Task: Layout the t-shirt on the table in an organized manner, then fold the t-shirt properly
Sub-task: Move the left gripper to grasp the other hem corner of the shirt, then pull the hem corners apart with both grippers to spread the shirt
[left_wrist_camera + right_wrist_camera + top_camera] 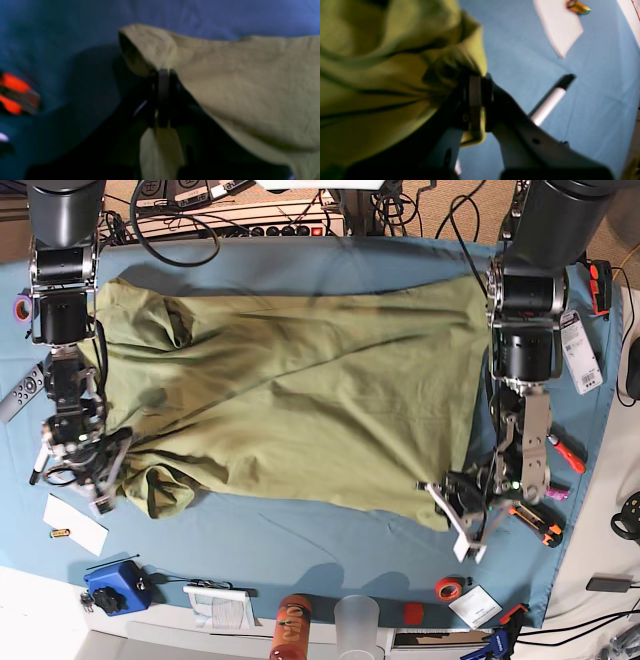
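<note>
**T-shirt pinched at both near corners, still in the laying-out step**

The t-shirt (290, 400) lies spread across the middle of the table (330, 540), rumpled, with long diagonal creases and a bunched lump at the corner by the right gripper. Taking the shirt as the landmark: the left gripper (163, 97) sits at its near corner on the base view's right side, jaws clamped together on a fold of olive cloth, a strip of fabric hanging below them. The right gripper (477, 105) is at the opposite near corner, jaws likewise closed on a gathered wad of the shirt.

Beyond the shirt's right-gripper corner lie a marker (551, 100) and a white paper slip (557, 30); past the left-gripper corner lie orange-handled tools (545, 525).

This looks like the layout stage, not folding: the cloth is not yet flat. The next move probably calls for both arms pulling apart and toward the near table edge together, keeping tension even so the creases draw out and neither pinch slips.
</note>
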### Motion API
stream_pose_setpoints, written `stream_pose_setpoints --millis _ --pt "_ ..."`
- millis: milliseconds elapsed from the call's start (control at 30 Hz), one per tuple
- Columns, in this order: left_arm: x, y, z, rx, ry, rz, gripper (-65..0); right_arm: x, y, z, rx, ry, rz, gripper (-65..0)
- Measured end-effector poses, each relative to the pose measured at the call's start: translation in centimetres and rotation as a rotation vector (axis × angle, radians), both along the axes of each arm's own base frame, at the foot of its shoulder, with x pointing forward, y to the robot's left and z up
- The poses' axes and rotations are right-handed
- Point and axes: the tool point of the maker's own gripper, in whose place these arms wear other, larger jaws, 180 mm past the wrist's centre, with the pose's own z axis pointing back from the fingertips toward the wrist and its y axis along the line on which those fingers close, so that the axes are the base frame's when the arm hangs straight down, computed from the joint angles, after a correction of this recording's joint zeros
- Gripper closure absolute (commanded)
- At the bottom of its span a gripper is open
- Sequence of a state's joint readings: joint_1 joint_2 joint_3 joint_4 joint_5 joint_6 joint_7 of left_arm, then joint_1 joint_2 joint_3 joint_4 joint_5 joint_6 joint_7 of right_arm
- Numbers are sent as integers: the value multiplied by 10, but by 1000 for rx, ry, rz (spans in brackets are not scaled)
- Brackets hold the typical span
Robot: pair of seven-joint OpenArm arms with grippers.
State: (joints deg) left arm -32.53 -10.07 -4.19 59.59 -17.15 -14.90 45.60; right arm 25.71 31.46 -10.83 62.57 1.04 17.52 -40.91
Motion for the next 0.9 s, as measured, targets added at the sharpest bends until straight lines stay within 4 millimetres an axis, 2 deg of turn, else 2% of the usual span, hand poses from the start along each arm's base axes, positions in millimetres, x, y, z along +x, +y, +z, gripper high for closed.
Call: stream_pose_setpoints --millis 133,200,333,467,533,633,700,767,900 --pt "14 10 13 35 -51 53 0 7 -11 19 69 -101 -37 0" --pt "19 27 15 87 -59 123 0 8 -12 21 74 -111 -34 0" --pt "25 41 25 115 -88 142 0 11 -9 23 81 -130 -21 0" --pt "20 53 17 187 -74 147 0 12 -8 23 59 -134 -11 0" --pt "19 77 18 222 -78 219 0 14 -7 22 51 -149 -5 0" --pt "21 111 29 202 -109 289 0 16 -11 17 63 -172 -14 0" --pt "20 113 33 171 -122 249 0 16 -16 9 78 -163 -28 0" --pt "20 107 32 152 -123 221 0 16 -19 1 94 -154 -46 0" --pt "19 93 27 121 -118 201 0 19 -7 -9 113 -158 -36 0"
